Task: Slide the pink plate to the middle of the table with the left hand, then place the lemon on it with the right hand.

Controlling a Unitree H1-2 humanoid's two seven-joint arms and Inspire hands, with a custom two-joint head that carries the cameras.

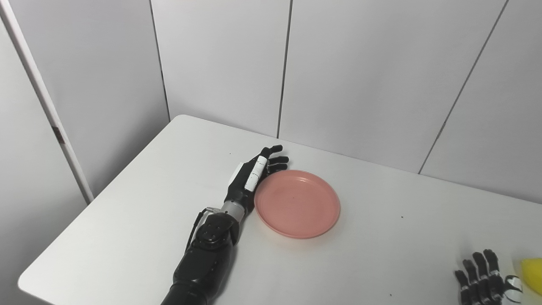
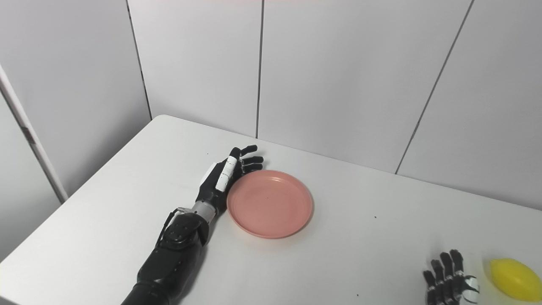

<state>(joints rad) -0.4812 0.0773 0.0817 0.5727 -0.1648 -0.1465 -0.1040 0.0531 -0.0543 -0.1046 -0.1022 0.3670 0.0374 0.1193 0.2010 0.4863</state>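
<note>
The white rectangular table carries the whole scene, and judging by how things lie on it, the task is in its first half: the sliding step looks under way or close to finished, and the lemon step is not yet done. The round, shallow pink plastic plate lies flat and empty, roughly midway between the table's left and right edges and somewhat nearer the far edge than the near one, so it may need little or no further push. The black left hand, whose arm reaches in from the near edge toward the left, lies edge-on against the plate's left rim, fingers stretched out and held close together, curving slightly round the rim's far-left side; it pushes rather than grips, holding nothing. The black right hand waits low near the table's near right corner, its fingers raised and a little apart, empty. The smooth, oval yellow lemon rests on the table just beside that hand, toward the right edge; whether they touch I cannot tell. Picking it up and setting it on the plate is what remains.
</note>
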